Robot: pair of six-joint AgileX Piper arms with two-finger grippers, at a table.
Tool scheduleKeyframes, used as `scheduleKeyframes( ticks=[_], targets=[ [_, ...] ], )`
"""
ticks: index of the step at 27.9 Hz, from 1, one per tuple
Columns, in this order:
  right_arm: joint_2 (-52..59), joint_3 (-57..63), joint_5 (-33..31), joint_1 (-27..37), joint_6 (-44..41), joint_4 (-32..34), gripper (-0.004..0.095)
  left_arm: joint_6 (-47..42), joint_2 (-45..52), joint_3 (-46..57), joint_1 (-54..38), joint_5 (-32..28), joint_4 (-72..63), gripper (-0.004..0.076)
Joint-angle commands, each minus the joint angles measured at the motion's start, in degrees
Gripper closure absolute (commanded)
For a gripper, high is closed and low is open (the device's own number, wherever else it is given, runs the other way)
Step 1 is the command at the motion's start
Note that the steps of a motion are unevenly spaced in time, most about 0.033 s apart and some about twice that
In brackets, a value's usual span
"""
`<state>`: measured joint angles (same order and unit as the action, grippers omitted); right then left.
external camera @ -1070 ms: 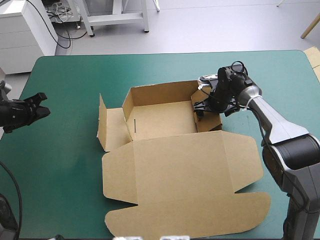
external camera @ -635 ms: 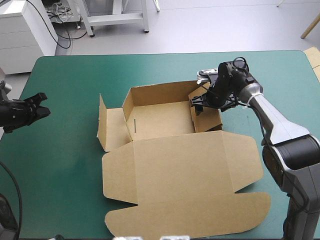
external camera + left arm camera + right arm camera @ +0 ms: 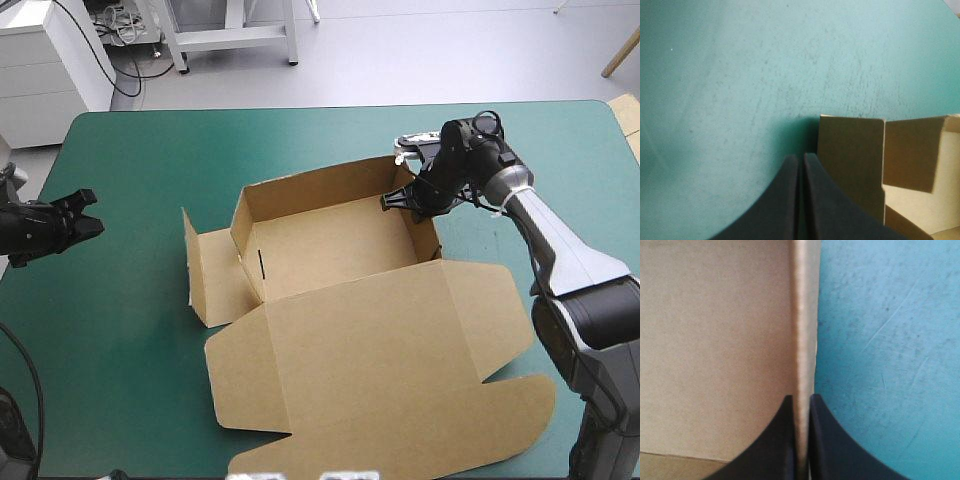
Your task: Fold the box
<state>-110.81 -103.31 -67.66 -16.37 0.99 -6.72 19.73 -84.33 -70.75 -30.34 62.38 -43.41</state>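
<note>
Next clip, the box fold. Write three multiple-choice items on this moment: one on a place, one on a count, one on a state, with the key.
1. Which part of the box does the right claw pinch? A. the flat lid B. the right wall C. the left flap
2. How many claws touch the box? A. none B. two C. one
3. How is the left claw? A. shut, empty B. wide open C. shut on the box

1 B: the wall's edge runs between its tips in the right wrist view.
2 C: the left claw hangs over the teal-green cover, apart from the box.
3 A: its tips meet, nothing between.
</note>
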Motion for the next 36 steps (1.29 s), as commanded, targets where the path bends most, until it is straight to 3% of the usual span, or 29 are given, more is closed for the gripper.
scheduleKeyframes(
  ticks=[1,5,12,27,31,33,36],
  targets=[
    [10.96,-1.82,0.66,0.97,1.59,-1.16,0.0928,3.15,2.12,-1.49,-0.09,-0.41,-3.05,0.0717],
    [22.23,-1.82,1.94,2.04,3.52,-0.98,0.0929,3.86,1.99,-1.49,-0.09,-0.85,-3.01,0.0717],
    [30.86,-1.82,1.98,2.26,2.93,-1.23,0.0929,4.3,0.97,-1.25,-0.09,-3.56,-2.76,0.0716],
    [32.47,-1.82,1.98,2.26,4.14,-7.28,0.0929,6.87,0.97,-1.25,0.61,-1.39,0.66,0.0685],
    [32.47,-1.82,1.98,2.26,4.37,-7.28,0.0929,10.58,0.97,-1.25,3.4,-0.86,0.66,0.0567],
    [32.47,-1.82,1.98,2.26,4.48,-7.42,0.0929,13.43,0.97,-1.25,4.68,-0.62,0.99,0.0461],
    [32.39,-1.82,1.98,2.26,4.99,-8.78,0.0929,13.1,0.97,-1.25,5.87,-0.15,2.6,0.0231]
  ],
)
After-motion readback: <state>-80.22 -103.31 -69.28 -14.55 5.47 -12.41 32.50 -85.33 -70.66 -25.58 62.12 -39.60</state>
